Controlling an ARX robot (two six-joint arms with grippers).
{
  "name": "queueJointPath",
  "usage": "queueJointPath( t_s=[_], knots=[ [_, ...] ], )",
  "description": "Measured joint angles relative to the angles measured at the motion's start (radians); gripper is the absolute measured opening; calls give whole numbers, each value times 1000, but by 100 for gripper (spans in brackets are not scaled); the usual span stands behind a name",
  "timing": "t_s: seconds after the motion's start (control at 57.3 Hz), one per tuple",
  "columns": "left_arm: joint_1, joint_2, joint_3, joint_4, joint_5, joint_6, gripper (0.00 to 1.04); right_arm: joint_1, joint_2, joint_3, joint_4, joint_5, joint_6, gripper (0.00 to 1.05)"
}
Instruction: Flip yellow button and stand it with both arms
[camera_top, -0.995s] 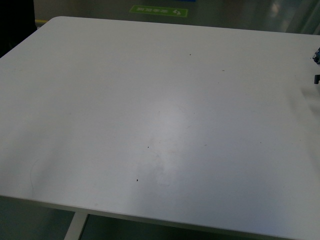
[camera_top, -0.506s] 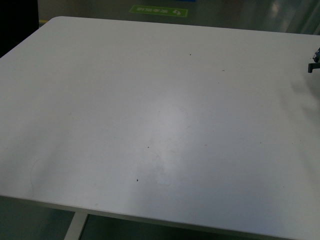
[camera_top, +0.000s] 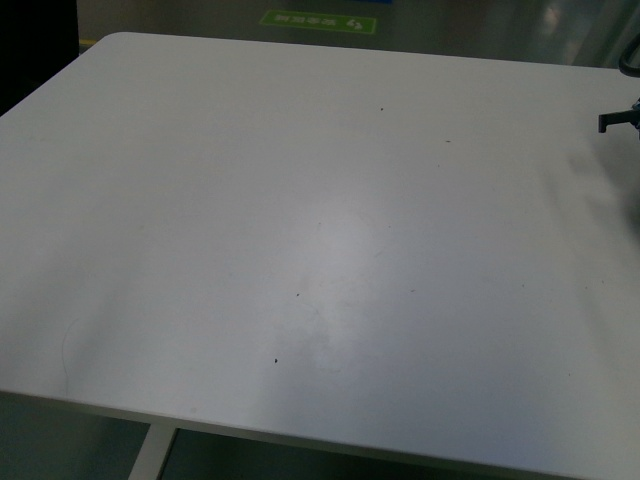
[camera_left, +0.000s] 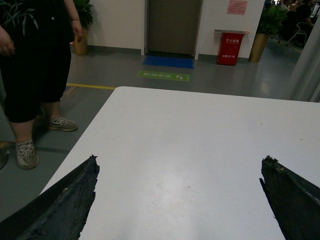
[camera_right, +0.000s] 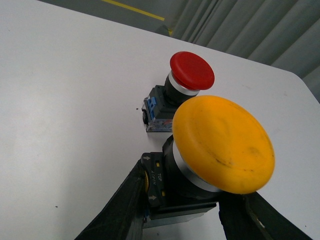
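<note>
We've got the big white tabletop (camera_top: 320, 250), our left pincer (camera_left: 180, 160) spread wide and empty, and our right pincer (camera_right: 187, 192) clamped on the yellow button (camera_right: 222, 142) by its black body, off at the tabletop's right edge. A red button (camera_right: 191, 70) sits close, so a sloppy flip could knock it.

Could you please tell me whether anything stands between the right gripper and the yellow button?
Nothing visible does: the right gripper has its fingers on both sides of the yellow button, holding its black body. A red button stands beyond it on the white table, clear of the fingers.
</note>
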Motion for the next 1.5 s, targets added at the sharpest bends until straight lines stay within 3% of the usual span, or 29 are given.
queueJointPath(
  t_s=[1.501],
  knots=[
    [0,0,0,0,0,0,98,-1,66,27,-71,97,-96,35]
  ],
)
